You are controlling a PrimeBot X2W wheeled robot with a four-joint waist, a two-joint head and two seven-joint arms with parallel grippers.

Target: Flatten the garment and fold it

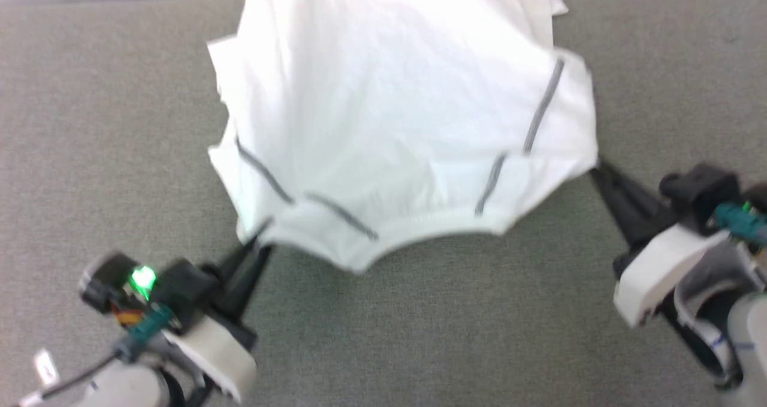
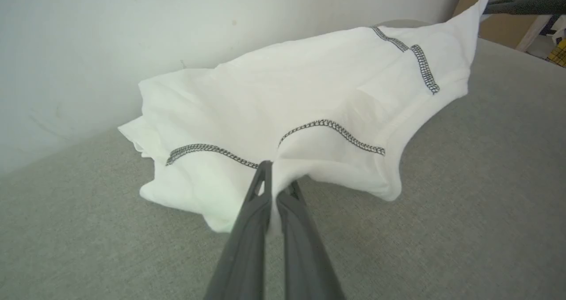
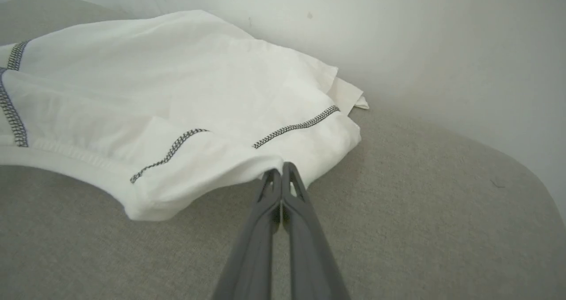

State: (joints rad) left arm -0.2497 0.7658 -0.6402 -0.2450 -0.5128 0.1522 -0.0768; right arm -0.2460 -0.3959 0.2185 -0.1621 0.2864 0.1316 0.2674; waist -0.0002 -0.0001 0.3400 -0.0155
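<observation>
The garment is a white thin shirt with dark zigzag seams, lifted at its near edge above the grey surface, its far part resting against the back. My left gripper is shut on its left shoulder; in the left wrist view the cloth is pinched between the dark fingers of that gripper. My right gripper is shut on the right shoulder, seen in the right wrist view as the gripper biting the shirt's edge. The neckline sags between the two grips.
A grey fabric surface spreads under and around the shirt. A pale wall rises right behind it. In the left wrist view, a brown board and clutter stand beyond the far right edge.
</observation>
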